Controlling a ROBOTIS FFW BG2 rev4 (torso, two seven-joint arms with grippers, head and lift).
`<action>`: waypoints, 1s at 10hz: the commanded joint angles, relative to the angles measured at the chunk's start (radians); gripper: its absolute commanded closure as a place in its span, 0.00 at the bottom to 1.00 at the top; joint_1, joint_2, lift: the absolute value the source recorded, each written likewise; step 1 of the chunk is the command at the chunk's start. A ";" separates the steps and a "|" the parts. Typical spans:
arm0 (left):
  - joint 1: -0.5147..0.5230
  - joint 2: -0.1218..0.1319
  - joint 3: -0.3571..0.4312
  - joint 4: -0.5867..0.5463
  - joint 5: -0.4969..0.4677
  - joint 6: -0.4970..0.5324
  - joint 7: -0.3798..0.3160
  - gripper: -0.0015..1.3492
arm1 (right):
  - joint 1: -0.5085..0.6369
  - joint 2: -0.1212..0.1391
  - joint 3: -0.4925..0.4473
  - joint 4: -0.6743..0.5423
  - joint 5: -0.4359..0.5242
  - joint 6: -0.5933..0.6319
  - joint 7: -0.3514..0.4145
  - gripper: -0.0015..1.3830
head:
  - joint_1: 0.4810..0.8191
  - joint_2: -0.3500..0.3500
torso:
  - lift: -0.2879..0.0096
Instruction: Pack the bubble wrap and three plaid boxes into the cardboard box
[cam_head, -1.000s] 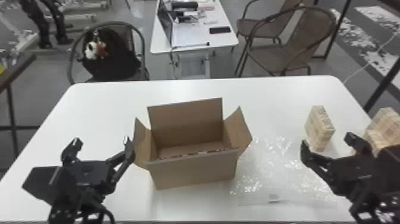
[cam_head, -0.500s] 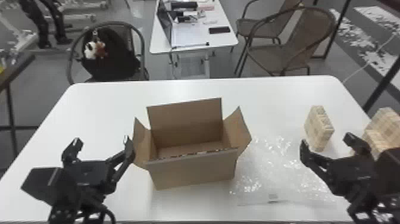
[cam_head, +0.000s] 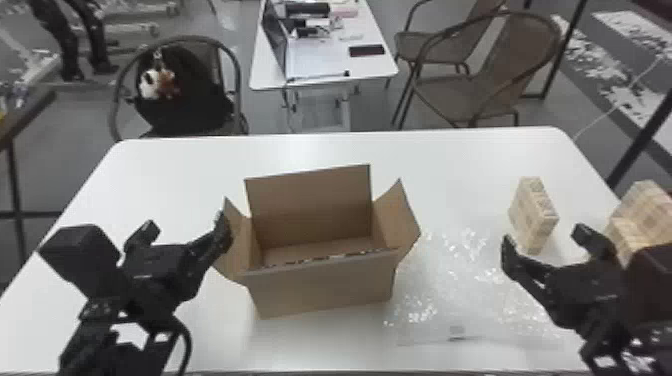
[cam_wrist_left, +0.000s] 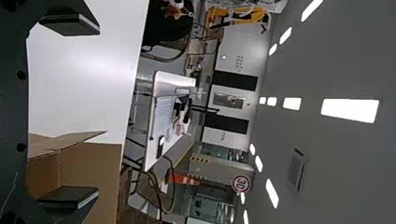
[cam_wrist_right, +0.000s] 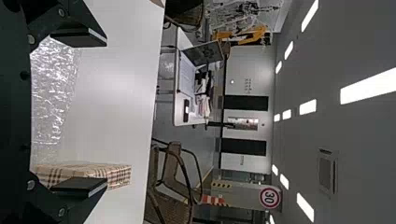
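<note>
The open cardboard box (cam_head: 320, 290) stands mid-table, flaps raised. Bubble wrap (cam_head: 465, 285) lies flat to its right. One plaid box (cam_head: 532, 215) stands behind the wrap; more plaid boxes (cam_head: 645, 215) are at the right edge, partly behind the right arm. My left gripper (cam_head: 182, 230) is open and empty, left of the cardboard box; my right gripper (cam_head: 542, 240) is open and empty above the wrap's right side. In the left wrist view the left gripper (cam_wrist_left: 98, 109) stands open near the cardboard flaps (cam_wrist_left: 88, 172). In the right wrist view the right gripper (cam_wrist_right: 105, 114) spans wide, a plaid box (cam_wrist_right: 84, 172) beyond one finger.
The white table (cam_head: 190, 170) carries everything. Behind it are a chair with a black bag (cam_head: 180, 95), a smaller desk with a laptop (cam_head: 320, 60), and brown chairs (cam_head: 490, 70).
</note>
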 joint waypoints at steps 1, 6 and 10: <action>-0.065 -0.006 0.060 -0.066 0.030 0.275 -0.065 0.07 | -0.002 -0.004 0.002 0.001 -0.003 0.008 0.000 0.17 | 0.63 0.60 | 0.52; -0.169 -0.006 0.129 -0.097 0.015 0.619 -0.193 0.13 | -0.014 -0.009 0.006 -0.001 0.023 0.016 0.005 0.17 | 0.63 0.57 | 0.52; -0.189 -0.006 0.146 -0.095 0.050 0.714 -0.201 0.32 | -0.023 -0.013 0.006 0.009 0.014 0.024 0.032 0.17 | 0.63 0.59 | 0.52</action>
